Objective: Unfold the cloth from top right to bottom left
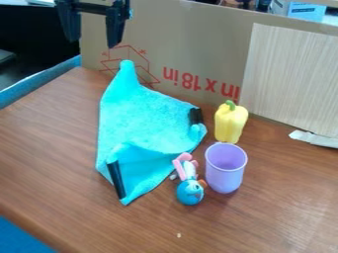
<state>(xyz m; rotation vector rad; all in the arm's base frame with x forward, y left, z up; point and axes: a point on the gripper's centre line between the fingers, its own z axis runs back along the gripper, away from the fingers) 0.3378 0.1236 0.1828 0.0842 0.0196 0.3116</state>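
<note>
The black gripper hangs at the upper left, above and behind the cloth, open with its two fingers wide apart and nothing between them. On the brown table lies the turquoise cloth, rumpled, its far corner standing up in a peak near the cardboard. Its near edge is raised in a fold, and the front corner points toward the table's front. One black strip shows along the cloth's lower left and another at its right corner.
Right of the cloth stand a yellow pepper and a purple cup. A blue and pink toy lies beside the cloth's lower right edge. Cardboard walls the back, and a whitish strip lies at far right.
</note>
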